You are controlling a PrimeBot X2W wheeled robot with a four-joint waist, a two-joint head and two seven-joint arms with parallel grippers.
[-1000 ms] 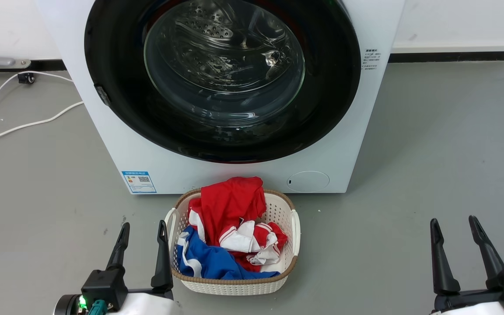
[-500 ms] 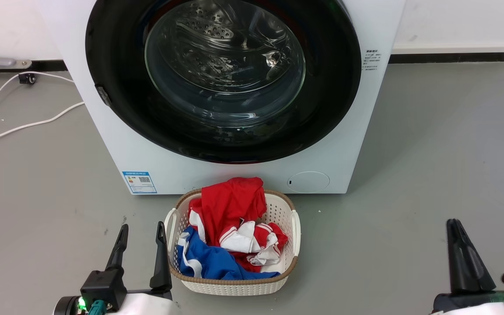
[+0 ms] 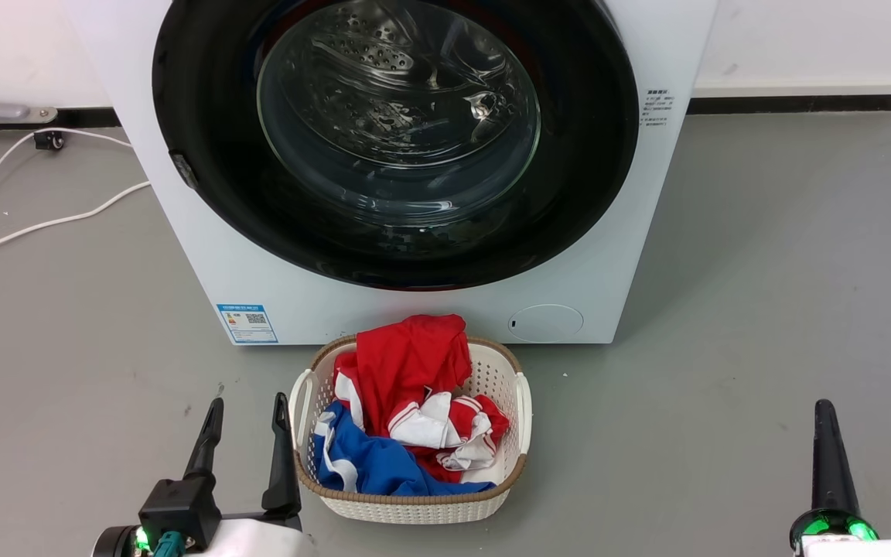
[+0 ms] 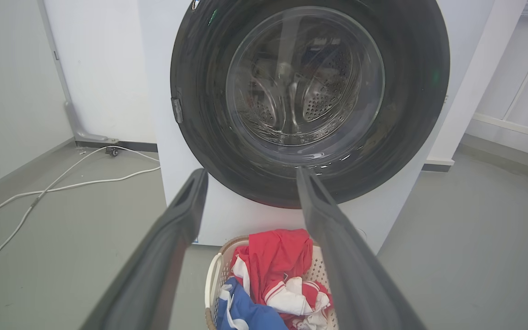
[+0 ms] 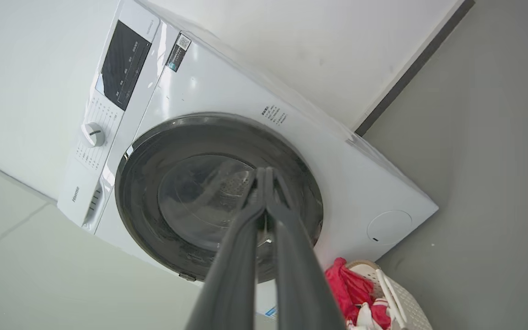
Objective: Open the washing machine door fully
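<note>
The right gripper point(image 5: 264, 174) was seen with its two fingers pressed together and nothing between them, low at the near right. The left gripper point(image 3: 249, 402) was held spread wide and empty at the near left, just beside a basket point(image 3: 414, 503) filled with red, white and blue clothes point(image 3: 407, 363). Farther off, behind the basket, the washing machine point(image 3: 384, 309) was set on the grey floor point(image 3: 762, 271). The washing machine door point(image 3: 397, 108) was shut flat against its front, touched by neither gripper. A white cable point(image 3: 43, 224) was laid at the far left.
</note>
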